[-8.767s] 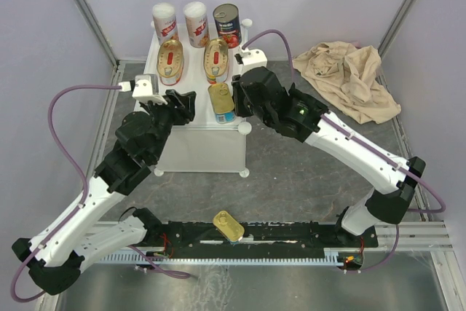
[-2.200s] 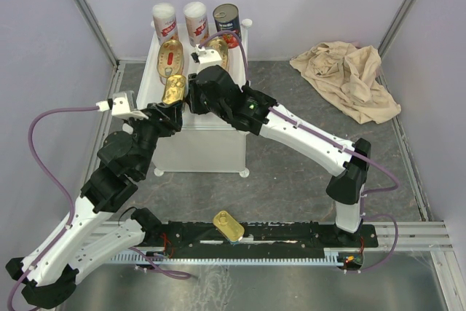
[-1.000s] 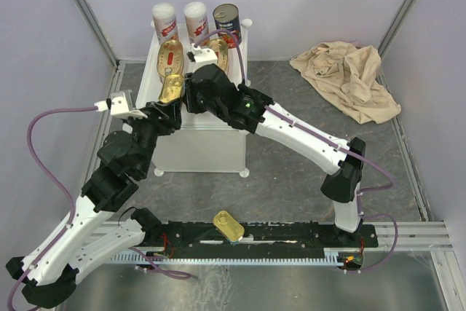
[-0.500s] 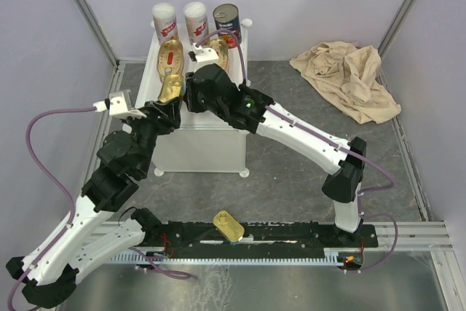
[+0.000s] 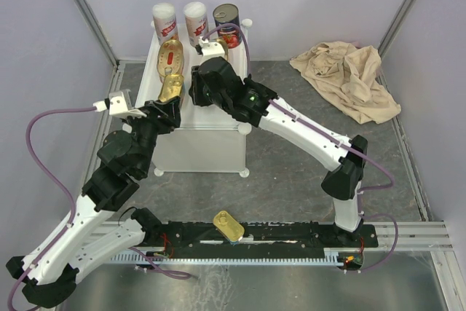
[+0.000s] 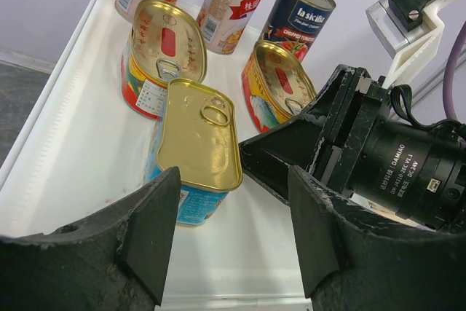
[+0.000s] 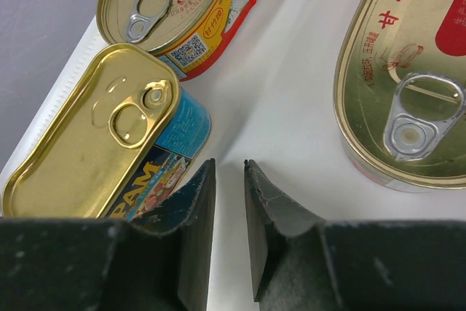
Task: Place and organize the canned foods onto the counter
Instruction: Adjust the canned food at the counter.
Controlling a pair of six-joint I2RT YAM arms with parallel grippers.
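Observation:
The white counter (image 5: 200, 136) bears two white-and-red cylinders (image 5: 165, 21) (image 5: 195, 20), a dark cylinder (image 5: 226, 21), one red-yellow oblong tin (image 5: 170, 58) and a gold rectangular tin (image 5: 172, 87). My right arm covers most of the second oblong tin, which shows in the left wrist view (image 6: 280, 85). My left gripper (image 6: 233, 242) is open and empty just short of the gold tin (image 6: 198, 143). My right gripper (image 7: 229, 169) is shut on nothing, its left finger beside the gold tin (image 7: 102, 136). A second gold tin (image 5: 228, 225) lies on the black rail near the arm bases.
A beige cloth (image 5: 348, 78) lies on the grey floor at the far right. The enclosure walls stand close behind the counter. Both arms meet over the counter's left half, and the right gripper's body (image 6: 364, 151) is right next to the left fingers.
The gold tin went from the counter's right middle to its left side over the earlier frames. In the last second my right gripper has drawn slightly right and back; the left arm has barely moved.

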